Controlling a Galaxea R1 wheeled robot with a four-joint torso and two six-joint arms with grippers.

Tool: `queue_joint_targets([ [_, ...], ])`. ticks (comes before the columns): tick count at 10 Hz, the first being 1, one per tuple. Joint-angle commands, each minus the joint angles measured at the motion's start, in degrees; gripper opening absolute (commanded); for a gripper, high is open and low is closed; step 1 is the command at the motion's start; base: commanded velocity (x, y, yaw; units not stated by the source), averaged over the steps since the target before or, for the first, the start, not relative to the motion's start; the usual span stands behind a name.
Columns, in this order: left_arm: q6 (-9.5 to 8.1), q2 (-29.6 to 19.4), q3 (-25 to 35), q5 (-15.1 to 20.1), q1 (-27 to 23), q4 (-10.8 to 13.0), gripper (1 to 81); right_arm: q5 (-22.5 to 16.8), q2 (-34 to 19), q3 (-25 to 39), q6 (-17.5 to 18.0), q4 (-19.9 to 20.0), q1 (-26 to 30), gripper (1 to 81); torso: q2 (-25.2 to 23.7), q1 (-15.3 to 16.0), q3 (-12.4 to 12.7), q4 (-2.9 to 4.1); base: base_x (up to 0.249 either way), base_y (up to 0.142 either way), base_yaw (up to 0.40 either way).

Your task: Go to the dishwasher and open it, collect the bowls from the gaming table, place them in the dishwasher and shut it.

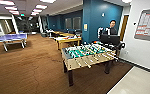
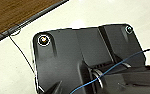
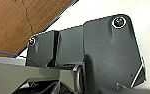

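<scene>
The gaming table (image 1: 66, 39), long with a white top and yellow edges, stands behind the table-football table, and a few colourful things lie on it. I cannot make out bowls at this distance. The dishwasher is out of view. In the left wrist view my arm's dark plate (image 2: 73, 55) hangs over pale floor (image 2: 103, 12) near the carpet edge (image 2: 16, 12). The right wrist view has its dark plate (image 3: 103, 50) over the same seam between carpet (image 3: 16, 22) and pale floor.
A table-football table (image 1: 87, 56) stands close ahead on brown carpet (image 1: 28, 70). Behind it is a person (image 1: 112, 27) with a control rig. A blue ping-pong table (image 1: 11, 38) is far left. A blue column (image 1: 101, 17) and a white wall (image 1: 141, 50) close off the right.
</scene>
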Motion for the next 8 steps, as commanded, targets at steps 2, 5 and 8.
queue_joint_targets([
  [2,0.12,-0.8,0.0,2.4,-2.6,0.1,81.1,-2.5,-0.1,0.3,-0.2,-1.1,3.0,81.1,0.0,0.0,0.0,0.0,0.0,0.0,0.343],
  [5,0.12,-0.7,0.0,2.4,-2.6,0.1,81.1,-2.5,-0.1,0.2,-0.3,-1.4,2.9,81.1,0.0,0.0,0.0,0.0,0.0,0.0,0.343],
  [8,0.12,-0.7,0.0,2.5,-2.5,0.1,81.1,-2.5,0.0,0.2,-0.3,-1.6,3.0,81.1,0.0,0.0,0.0,0.0,0.0,0.0,0.321],
])
